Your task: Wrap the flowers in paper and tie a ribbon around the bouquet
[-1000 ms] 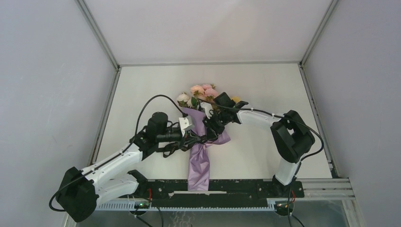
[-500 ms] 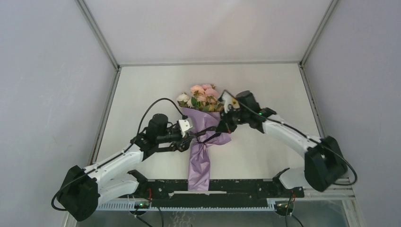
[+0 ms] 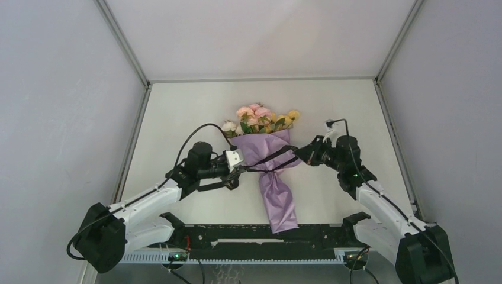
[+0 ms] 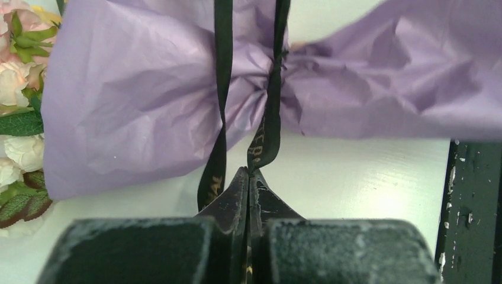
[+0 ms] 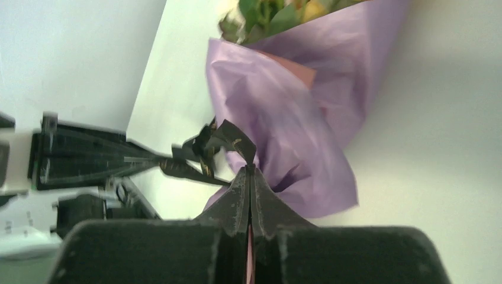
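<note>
The bouquet lies mid-table: pink, yellow and white flowers (image 3: 260, 117) at the far end, wrapped in lilac paper (image 3: 267, 151) whose tail (image 3: 282, 204) points toward the near edge. A black ribbon (image 3: 273, 161) cinches the paper's waist, and its ends stretch out to both sides. My left gripper (image 3: 241, 170) is shut on the left end, just left of the waist; its tips (image 4: 248, 171) pinch the ribbon (image 4: 270, 118) in front of the paper (image 4: 142, 100). My right gripper (image 3: 298, 155) is shut on the right end; its tips (image 5: 250, 169) clamp the ribbon (image 5: 228, 137) beside the paper (image 5: 314, 112).
A black rail (image 3: 225, 234) runs along the near edge under the paper's tail, also seen as a dark strip (image 4: 473, 207). Metal frame posts (image 3: 133, 136) (image 3: 393, 136) and grey walls bound the table left and right.
My right arm swung from above the bouquet out to the right, shut on the ribbon end and drew it taut. The bouquet slid right and its tail tilted rightward. The left gripper stayed shut.
</note>
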{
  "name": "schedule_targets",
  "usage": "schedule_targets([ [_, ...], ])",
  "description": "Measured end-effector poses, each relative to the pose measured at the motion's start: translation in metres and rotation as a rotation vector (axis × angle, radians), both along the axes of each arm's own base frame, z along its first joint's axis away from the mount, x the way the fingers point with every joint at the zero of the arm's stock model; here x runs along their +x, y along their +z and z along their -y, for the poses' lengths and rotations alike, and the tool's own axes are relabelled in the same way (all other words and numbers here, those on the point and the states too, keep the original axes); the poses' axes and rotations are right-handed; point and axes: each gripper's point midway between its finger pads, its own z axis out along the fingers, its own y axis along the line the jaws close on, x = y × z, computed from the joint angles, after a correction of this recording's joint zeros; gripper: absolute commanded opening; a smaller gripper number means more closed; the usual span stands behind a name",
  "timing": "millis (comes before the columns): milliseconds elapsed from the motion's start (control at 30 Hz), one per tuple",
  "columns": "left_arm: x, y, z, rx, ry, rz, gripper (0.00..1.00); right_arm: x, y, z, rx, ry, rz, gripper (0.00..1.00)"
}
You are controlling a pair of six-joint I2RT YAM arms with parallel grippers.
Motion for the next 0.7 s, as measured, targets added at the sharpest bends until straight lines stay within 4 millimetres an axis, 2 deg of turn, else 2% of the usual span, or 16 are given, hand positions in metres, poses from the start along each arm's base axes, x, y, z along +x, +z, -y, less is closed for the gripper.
schedule_targets([
  [67, 0.0, 0.0, 0.0, 0.004, -0.011, 0.011, 0.0, 0.008, 0.002, 0.014, 0.017, -0.089, -0.03, 0.18],
  [100, -0.001, 0.0, 0.001, 0.006, -0.017, 0.018, 0.0, 0.01, -0.002, 0.022, 0.019, -0.136, -0.064, 0.3],
  [133, -0.001, 0.0, 0.002, 0.008, -0.026, 0.026, 0.0, 0.011, -0.008, 0.029, 0.015, -0.171, -0.103, 0.35],
  [233, -0.007, 0.001, 0.008, 0.007, -0.066, 0.054, 0.0, 0.001, -0.041, 0.05, -0.037, -0.262, -0.272, 0.45],
  [267, -0.011, 0.0, 0.011, 0.006, -0.08, 0.055, 0.0, -0.004, -0.049, 0.055, -0.056, -0.282, -0.31, 0.5],
  [333, -0.019, -0.004, 0.015, 0.009, -0.113, 0.058, 0.0, -0.013, -0.059, 0.067, -0.105, -0.325, -0.353, 0.53],
  [367, -0.023, -0.007, 0.016, 0.009, -0.126, 0.057, 0.0, -0.015, -0.057, 0.071, -0.124, -0.339, -0.345, 0.53],
  [467, -0.031, -0.017, 0.014, 0.018, -0.144, 0.052, 0.0, -0.008, -0.028, 0.071, -0.167, -0.327, -0.228, 0.56],
  [500, -0.032, -0.019, 0.014, 0.019, -0.145, 0.05, 0.0, -0.002, -0.011, 0.061, -0.193, -0.282, -0.157, 0.56],
  [567, -0.036, -0.022, 0.012, 0.021, -0.148, 0.05, 0.0, 0.007, 0.023, 0.026, -0.23, -0.129, -0.027, 0.56],
  [700, -0.039, -0.023, 0.01, 0.016, -0.154, 0.062, 0.0, 0.028, 0.09, -0.074, -0.283, 0.271, 0.188, 0.51],
])
